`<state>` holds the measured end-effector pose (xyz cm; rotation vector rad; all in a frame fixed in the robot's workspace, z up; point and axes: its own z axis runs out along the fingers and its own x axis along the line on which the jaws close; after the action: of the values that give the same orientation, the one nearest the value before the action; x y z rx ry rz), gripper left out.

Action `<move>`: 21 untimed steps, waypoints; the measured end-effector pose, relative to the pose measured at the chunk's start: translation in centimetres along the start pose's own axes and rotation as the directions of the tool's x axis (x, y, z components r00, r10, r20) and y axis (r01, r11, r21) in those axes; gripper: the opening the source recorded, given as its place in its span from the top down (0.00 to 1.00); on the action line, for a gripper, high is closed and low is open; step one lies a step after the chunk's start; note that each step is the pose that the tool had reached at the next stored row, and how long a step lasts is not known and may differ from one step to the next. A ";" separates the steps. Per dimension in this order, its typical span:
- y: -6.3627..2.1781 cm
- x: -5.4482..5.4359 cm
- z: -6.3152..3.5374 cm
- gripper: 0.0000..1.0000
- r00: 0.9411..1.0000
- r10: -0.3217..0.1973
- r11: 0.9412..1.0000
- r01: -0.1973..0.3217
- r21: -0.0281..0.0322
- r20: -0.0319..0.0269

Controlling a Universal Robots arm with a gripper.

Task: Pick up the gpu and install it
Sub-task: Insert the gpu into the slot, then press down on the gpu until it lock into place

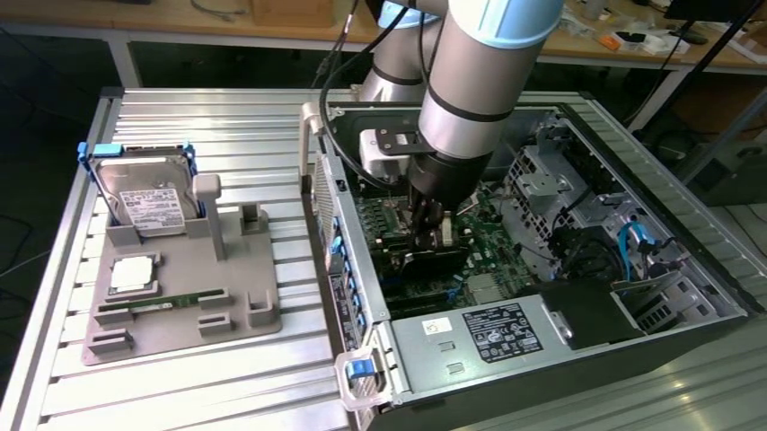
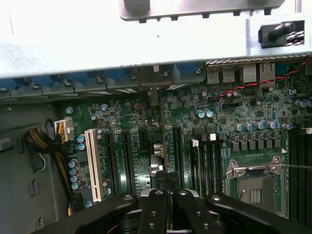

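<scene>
Honestly, we've got the gripper (image 2: 164, 204) clamped tight on the gpu (image 2: 163, 141), which stands edge-on over the motherboard (image 2: 234, 122) slots near the case's (image 1: 719, 296) rear wall, and we figure any tilt could make its edge miss the slot and jam.

I see my arm (image 1: 480, 81) coming down steeply from the top of the exterior view, its thick grey body with a pale blue ring near the upper joint and a black band lower. Below the band the wrist becomes black and narrow, and a small grey box (image 1: 390, 154) sits on the side toward the exterior view's left. The gripper (image 1: 429, 235) points straight down. In the wrist view its two black fingers (image 2: 155, 209) stand pressed together, with no gap between them, and the outer black links spread to both sides.
</scene>
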<state>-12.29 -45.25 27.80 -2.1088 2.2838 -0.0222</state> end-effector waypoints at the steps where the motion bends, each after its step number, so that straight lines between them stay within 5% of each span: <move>1: 0.00 0.0 0.00 0.89 1.000 0.000 1.000 0.000 0.000 0.000; 5: 0.01 0.0 0.00 0.89 1.000 0.000 1.000 0.000 0.000 0.000; 12: 1.88 0.2 -0.05 0.89 1.000 0.000 1.000 0.000 0.002 0.003; 21: 1.95 0.2 0.87 0.89 1.000 0.000 1.000 0.000 0.002 0.001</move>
<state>-14.22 -45.27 26.87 -2.1075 2.2823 -0.0227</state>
